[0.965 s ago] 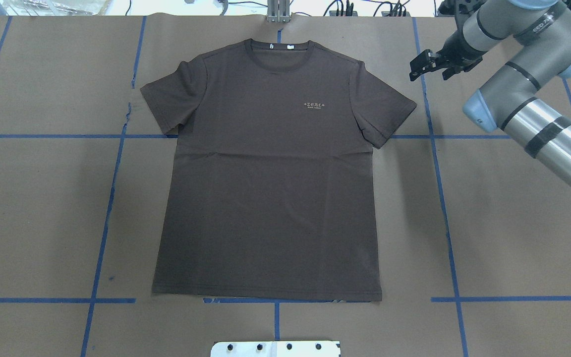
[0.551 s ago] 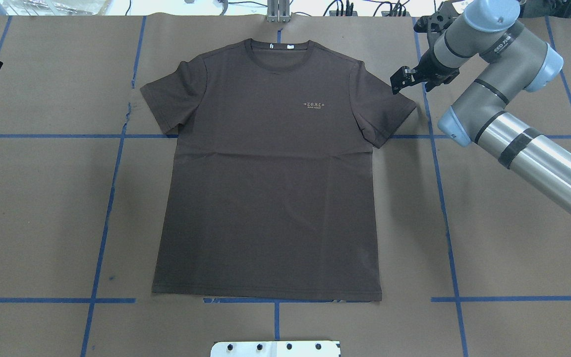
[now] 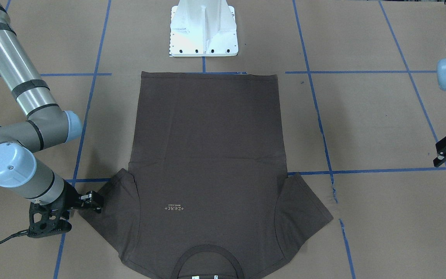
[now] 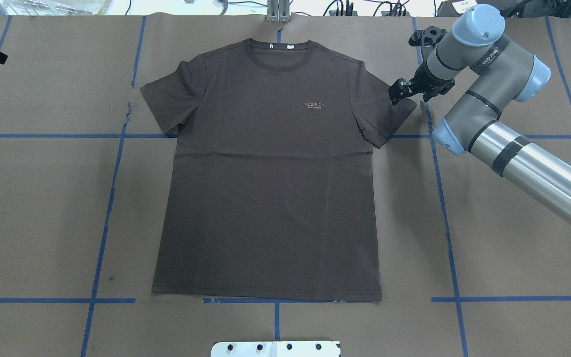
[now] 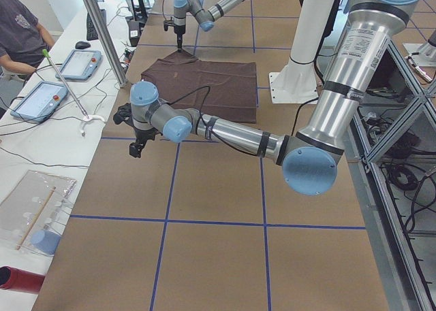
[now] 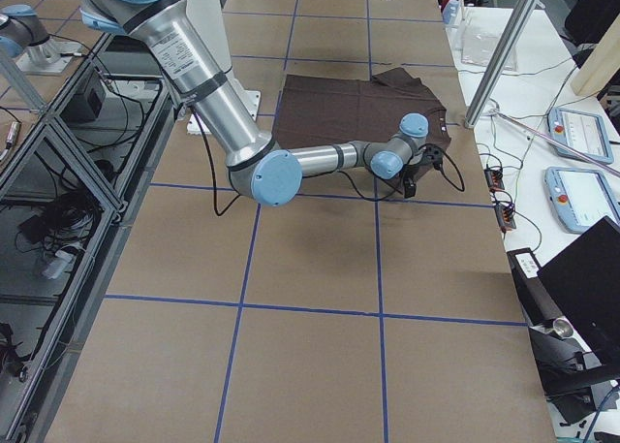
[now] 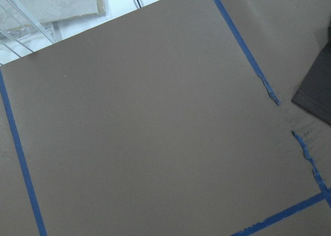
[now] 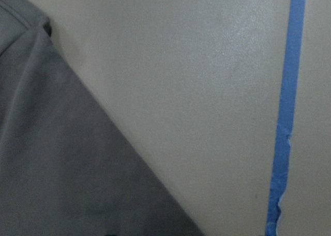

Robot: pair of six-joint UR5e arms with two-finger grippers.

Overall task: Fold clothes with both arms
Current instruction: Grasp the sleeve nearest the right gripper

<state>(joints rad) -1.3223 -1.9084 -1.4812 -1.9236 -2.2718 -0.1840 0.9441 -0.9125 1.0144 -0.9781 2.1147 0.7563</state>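
T-shirt (image 3: 207,155) flat, print up, mid-tabletop (image 3: 381,116) in the front-facing view. Right end effector (image 3: 93,203) sits at the left sleeve tip, fingers apart, contact unclear. Left end effector (image 3: 436,155) is far right, well apart from the shirt, fingers apart.

Overhead: collar at far edge, hem near.

Left wrist: sleeve corner at right edge, torn blue tape (image 7: 269,89) beside it.

Right wrist: sleeve lower left, bare tabletop alongside.

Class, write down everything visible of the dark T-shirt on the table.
The T-shirt is dark brown-grey, cotton-looking, short-sleeved, with a round collar, white neck tags and pale chest lettering. It lies flat, unfolded, front up on the brown table, hem towards the robot. The right gripper is at one sleeve's edge; contact is unclear.
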